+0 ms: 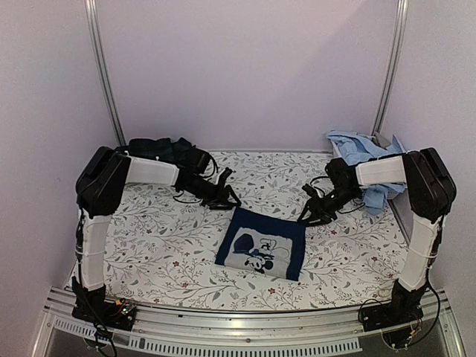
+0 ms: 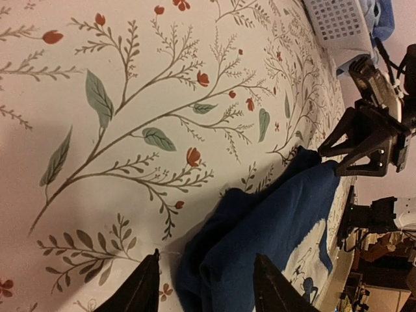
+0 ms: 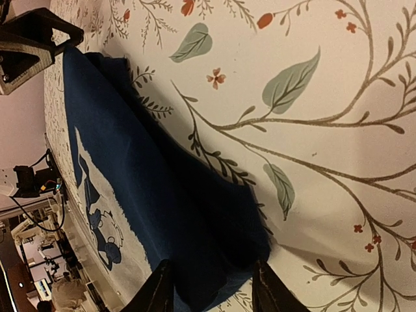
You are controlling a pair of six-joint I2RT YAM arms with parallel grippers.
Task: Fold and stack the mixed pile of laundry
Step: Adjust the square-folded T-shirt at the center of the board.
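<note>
So far we have one navy T-shirt (image 1: 262,244) folded flat on the sheet (image 1: 149,249). Our left gripper (image 1: 227,201) and right gripper (image 1: 311,216) stand at its far corners, jaws partly apart, nothing visibly pinched. Beyond it, light blue shirts (image 1: 361,147) and a dark green piece (image 1: 158,148) lie unfolded.

The navy T-shirt (image 1: 260,244) was soft, matt cloth with a flat pale print; the floral sheet (image 1: 163,245) was smooth matt cloth. The basket (image 2: 338,23) was white perforated plastic, the near rail (image 1: 245,327) bare, dully gleaming metal, and the left gripper's fingers (image 2: 143,289) matt black.
</note>
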